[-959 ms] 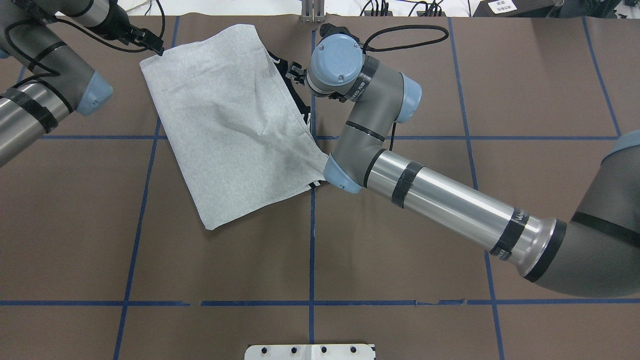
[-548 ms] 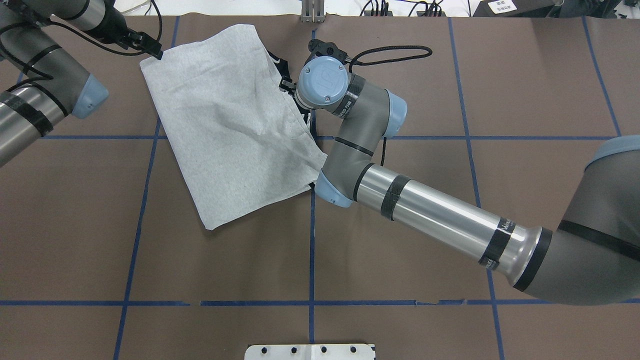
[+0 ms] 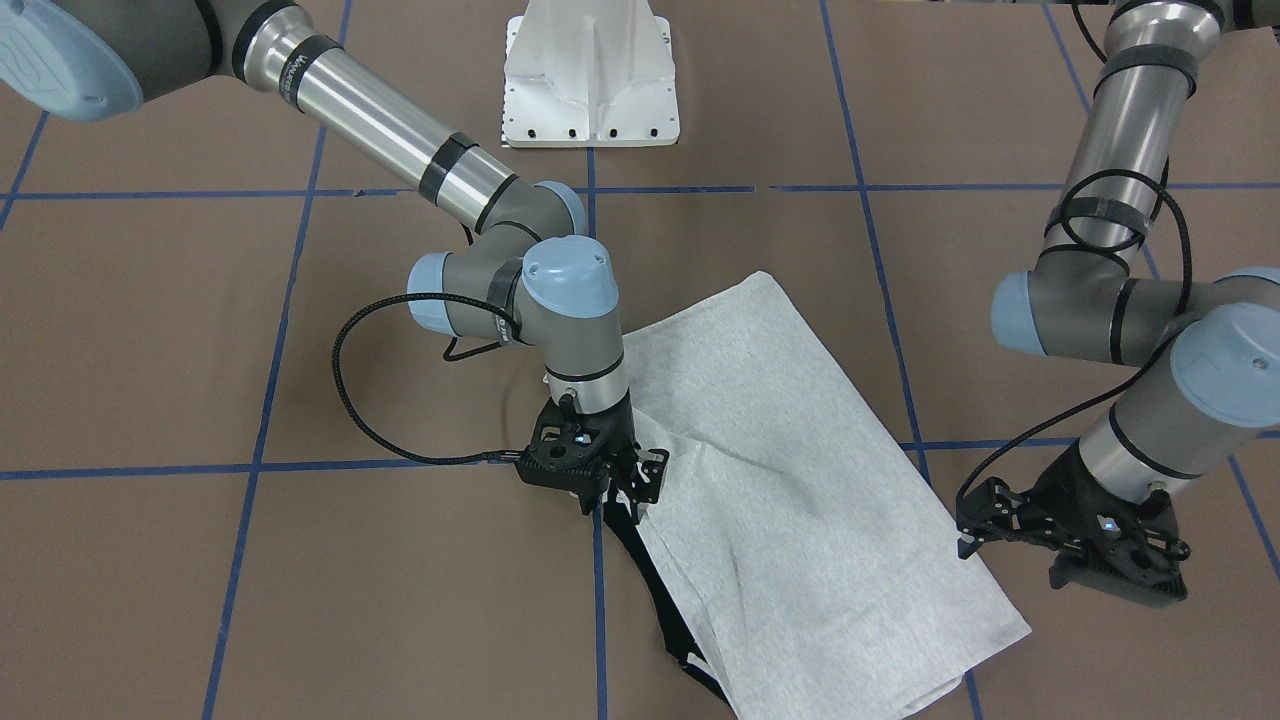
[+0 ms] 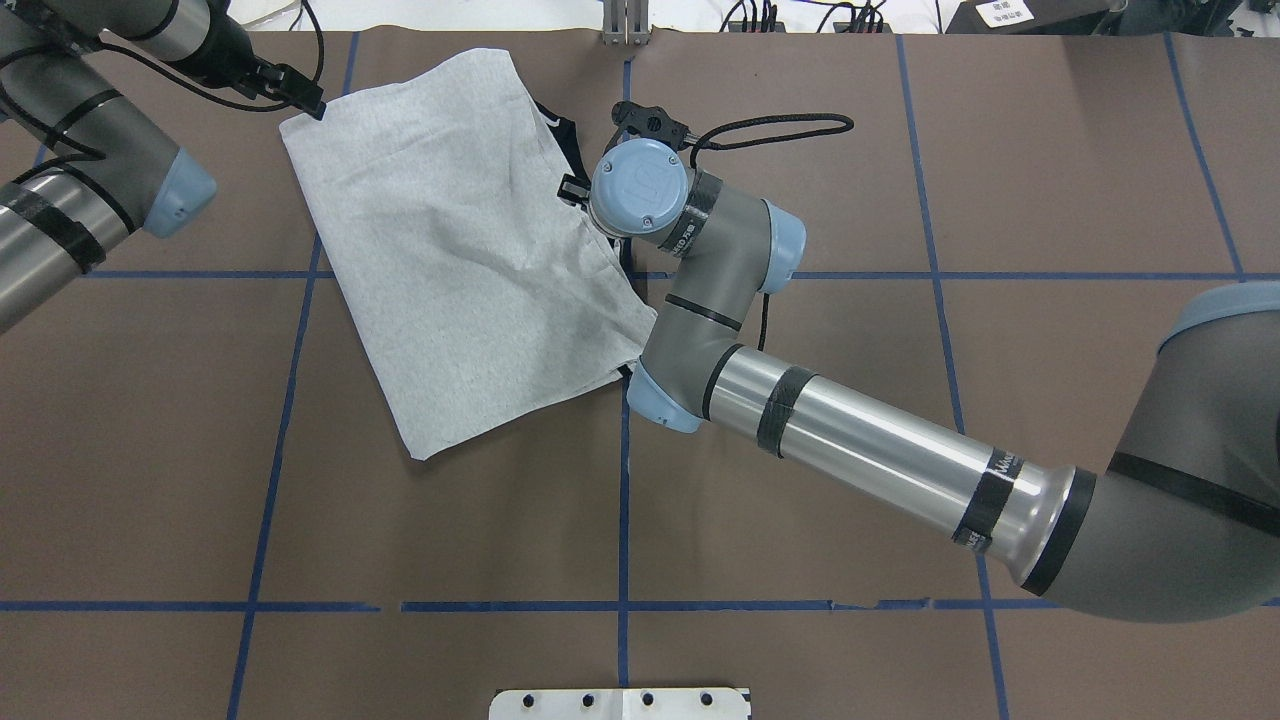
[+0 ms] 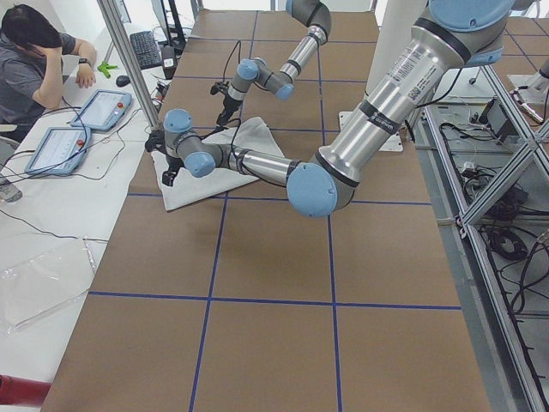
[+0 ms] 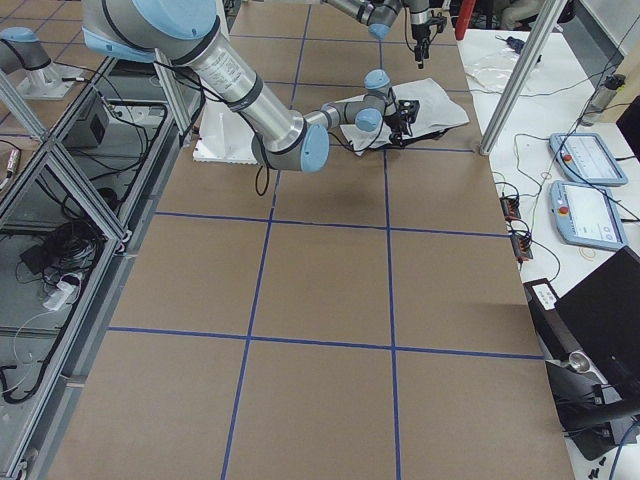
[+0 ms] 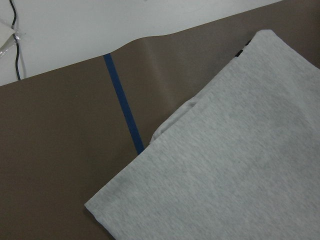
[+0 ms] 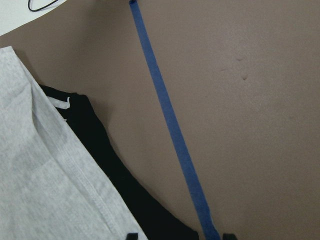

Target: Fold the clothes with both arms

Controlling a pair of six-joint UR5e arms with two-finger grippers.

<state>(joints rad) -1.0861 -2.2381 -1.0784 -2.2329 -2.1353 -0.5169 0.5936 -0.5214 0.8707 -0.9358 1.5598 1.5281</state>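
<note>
**T-shirt folded to a slanted rectangle, a gripper at each side**

The T-shirt (image 4: 470, 250) lies flat near the far edge of the table (image 4: 900, 450), just left of the centre tape line. Its print is hidden, and black trim (image 8: 115, 175) protrudes from under its right-hand edge. The right gripper (image 3: 612, 498) stands low over that edge; its fingertips (image 8: 131, 235) are spread and grasp nothing. The left gripper (image 4: 308, 96) sits beside the shirt's far-left corner; whether its jaws are parted cannot be told. Expected handling: light, limp knit, not fragile; the layers will slide and sag when lifted. Pinch through all layers at hem corners, one gripper per end of the same edge.
</note>
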